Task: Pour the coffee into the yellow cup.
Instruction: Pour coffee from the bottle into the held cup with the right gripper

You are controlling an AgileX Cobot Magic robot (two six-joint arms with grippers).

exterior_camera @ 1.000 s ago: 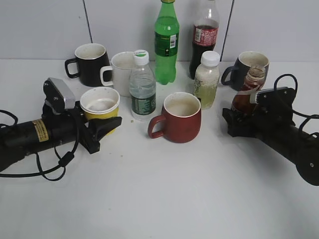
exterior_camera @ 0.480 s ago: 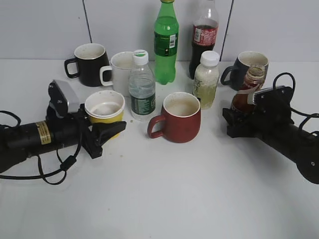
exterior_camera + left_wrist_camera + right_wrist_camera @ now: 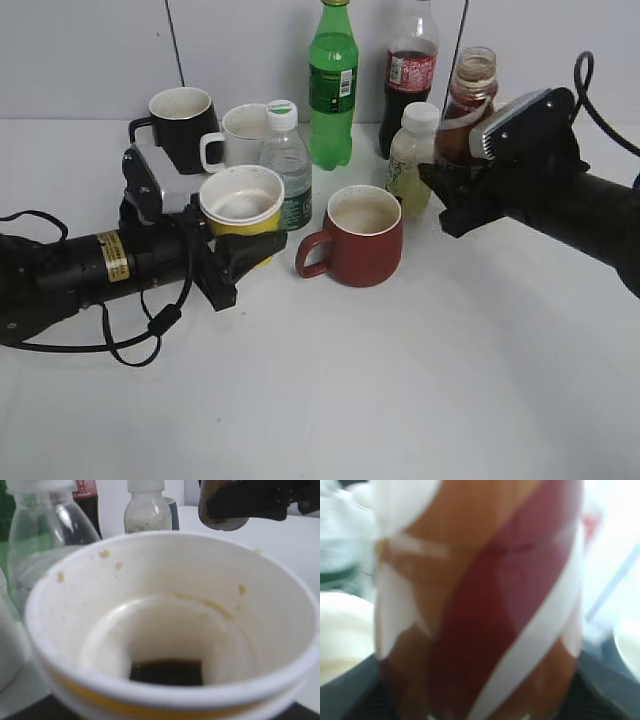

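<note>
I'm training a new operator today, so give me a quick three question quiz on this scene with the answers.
1. True or false: the coffee bottle stands on the table.
2. Which end effector holds the yellow cup: A left, B right, C neither?
3. Fill in: the mug between the two arms is ____.

Key
1. False. The right end effector holds it in the air, upright.
2. A. The left end effector grips the cup, which already has a little dark liquid at the bottom.
3. Red.
</note>
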